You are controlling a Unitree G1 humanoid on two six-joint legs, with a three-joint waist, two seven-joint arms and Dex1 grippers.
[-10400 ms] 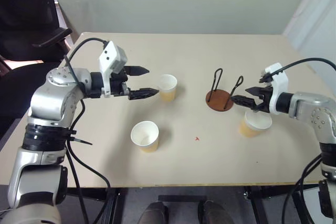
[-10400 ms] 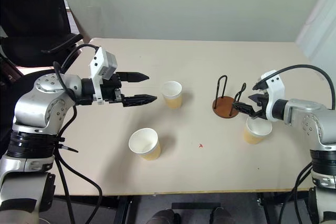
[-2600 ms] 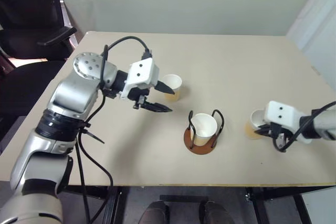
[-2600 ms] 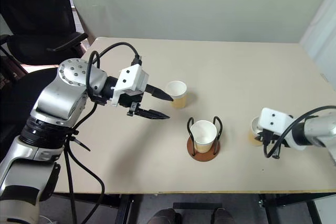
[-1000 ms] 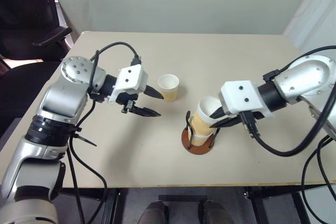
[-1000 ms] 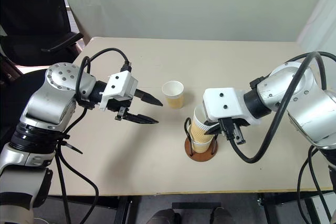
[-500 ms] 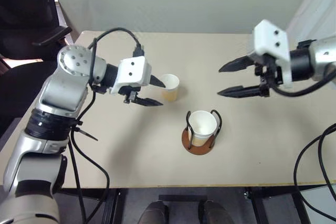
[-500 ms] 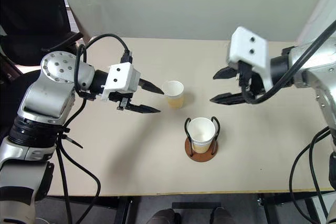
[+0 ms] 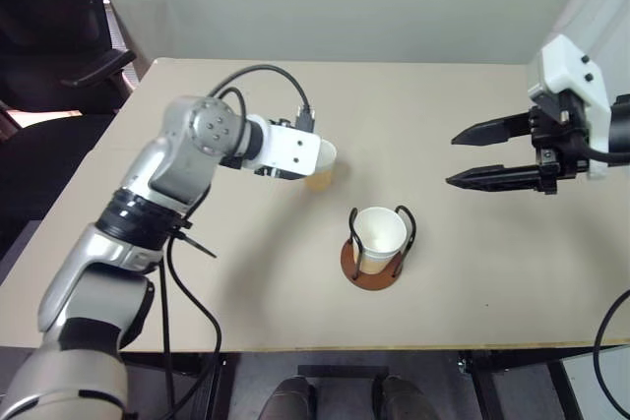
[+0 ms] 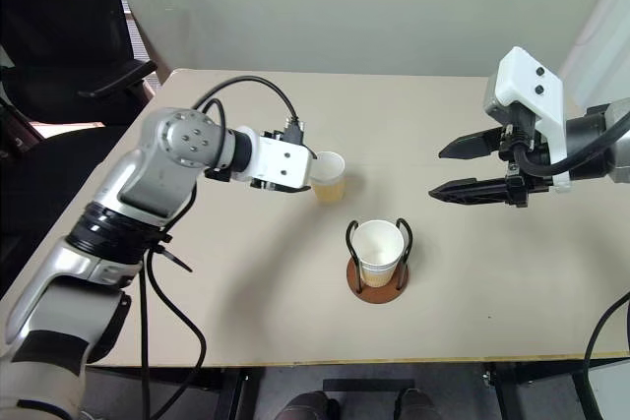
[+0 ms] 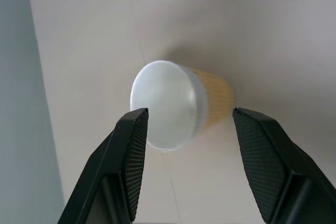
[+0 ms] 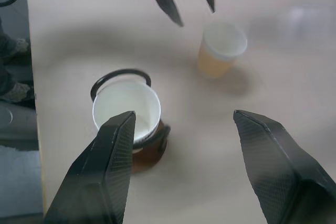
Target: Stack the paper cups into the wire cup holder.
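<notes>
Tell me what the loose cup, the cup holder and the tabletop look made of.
Loose cup: looks like paper, matte tan wall, white inside and rolled rim.
Cup holder: thin black wire loops, probably coated metal; reddish-brown disc base, maybe wood or plastic, can't tell which.
Tabletop: smooth, flat beige surface with a soft sheen, likely laminate.

table (image 9: 246,272): beige top | on it: wire cup holder (image 9: 377,265) near front-center, cups nested inside | loose paper cup (image 9: 321,164) standing behind-left of holder
</notes>
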